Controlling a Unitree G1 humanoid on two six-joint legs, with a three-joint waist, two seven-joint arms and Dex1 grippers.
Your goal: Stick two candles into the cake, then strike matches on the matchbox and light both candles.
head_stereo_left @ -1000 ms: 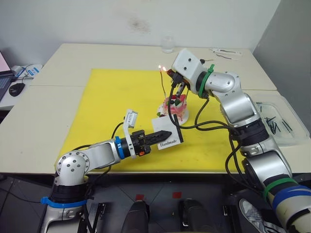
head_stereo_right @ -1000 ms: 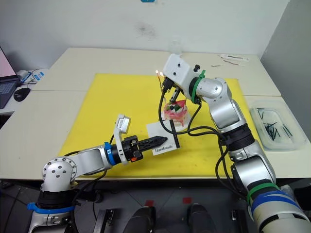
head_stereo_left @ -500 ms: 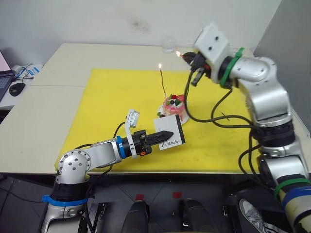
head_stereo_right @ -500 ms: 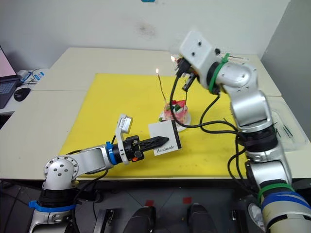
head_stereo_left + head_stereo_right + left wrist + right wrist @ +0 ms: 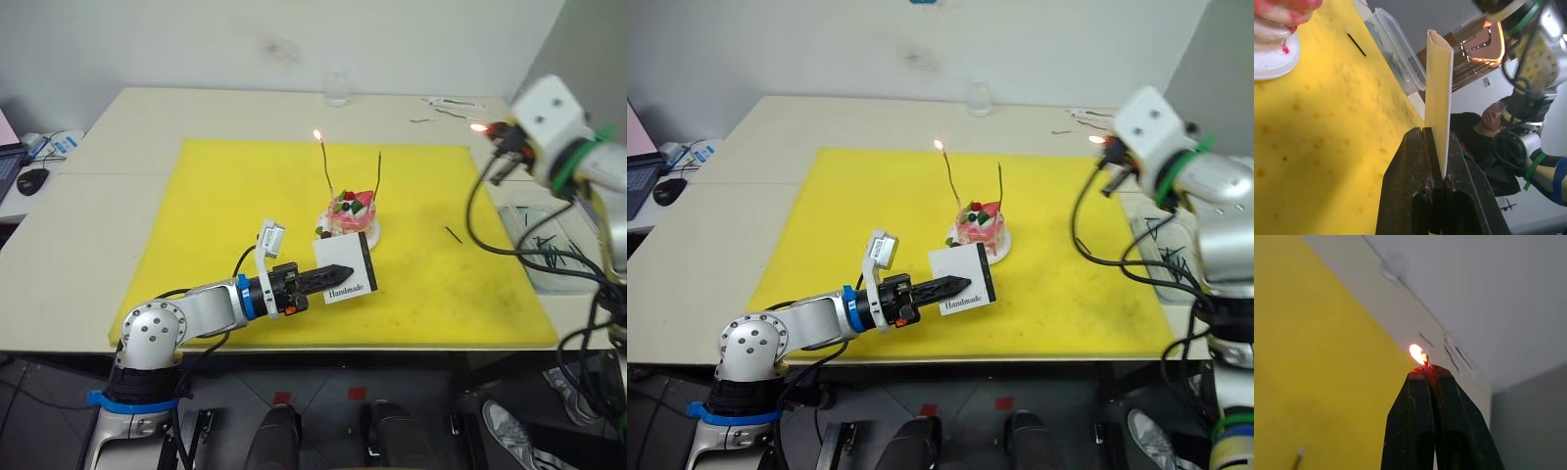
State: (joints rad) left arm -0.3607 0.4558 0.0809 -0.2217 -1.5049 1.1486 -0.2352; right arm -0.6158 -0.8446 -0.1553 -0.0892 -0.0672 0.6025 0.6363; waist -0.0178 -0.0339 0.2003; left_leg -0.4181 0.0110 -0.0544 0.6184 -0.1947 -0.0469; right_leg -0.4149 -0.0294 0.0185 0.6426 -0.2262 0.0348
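Matchbox (image 5: pixel 345 266) face read "Handmade" in black script, dark strike strip on its right edge. No other legible writing. Left gripper (image 5: pixel 334 273) had both fingers clamped on the matchbox, holding it upright above the yellow mat (image 5: pixel 225 235), just in front of the cake (image 5: pixel 351 211).

Cake sat on its white plate near mat centre. Two candles stuck in it: left candle (image 5: pixel 325 166) was lit, flame at its tip; right candle (image 5: pixel 378 174) was unlit.

Right gripper (image 5: pixel 1426 370) was pinched shut on a burning match (image 5: pixel 1423 358), only the flaming tip poking out. It was held high, past the mat's right edge, above the clear bin (image 5: pixel 549 245), well apart from the cake.

One unburnt match (image 5: pixel 453 234) lay on the mat right of the cake. More dark sticks in the clear bin. Small glass jar (image 5: pixel 337 90) near the table's far edge, behind the mat.

Room: mat's left half and far strip were open; right side between cake and bin was open apart from that match. Mat's front edge ran close to the table (image 5: pixel 118 137) edge.
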